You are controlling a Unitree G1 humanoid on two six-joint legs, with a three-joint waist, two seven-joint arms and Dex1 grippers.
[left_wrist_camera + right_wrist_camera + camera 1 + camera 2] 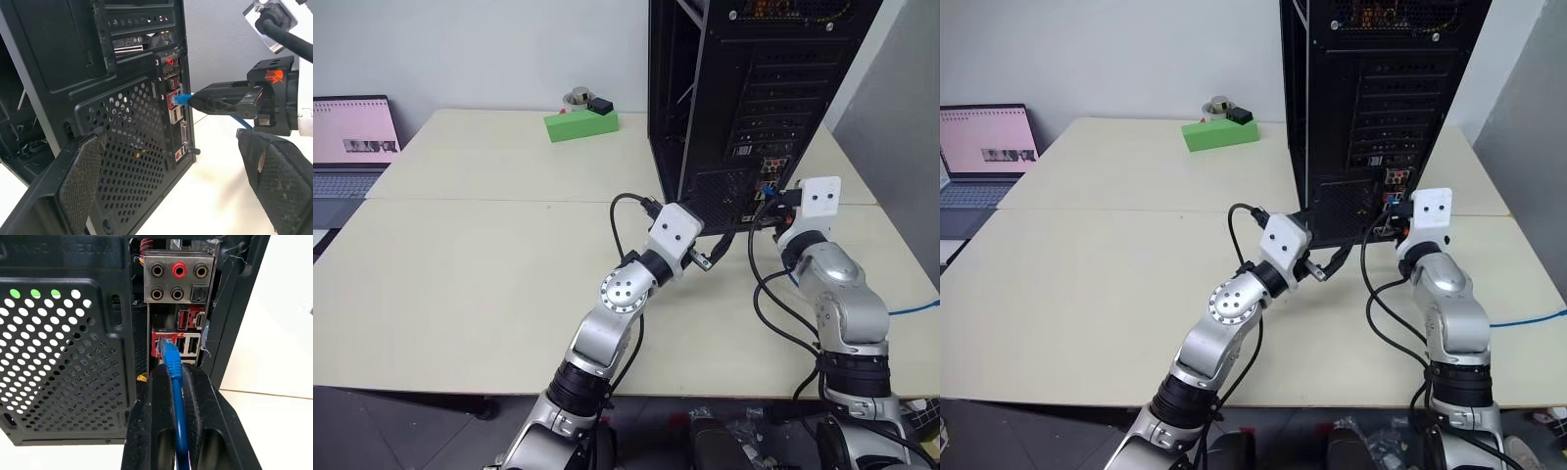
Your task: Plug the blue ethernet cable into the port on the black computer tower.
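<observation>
The black computer tower (744, 88) stands at the back of the table with its rear panel facing me. My right gripper (175, 374) is shut on the blue ethernet cable (177, 401) just behind its plug. The plug's tip sits at the mouth of the red-framed port (157, 339) in the connector cluster; how deep it sits I cannot tell. From the left wrist view, the same plug (182, 99) meets the port beside the right gripper's fingers (215, 100). My left gripper (705, 258) hovers open beside the tower's perforated lower panel (132, 147), holding nothing. The cable's slack (915, 308) trails off the table's right side.
A green block (580, 124) with small items on top lies at the back of the table, left of the tower. An open laptop (347, 147) stands at the far left. Black arm cables (773, 304) loop over the table between my arms.
</observation>
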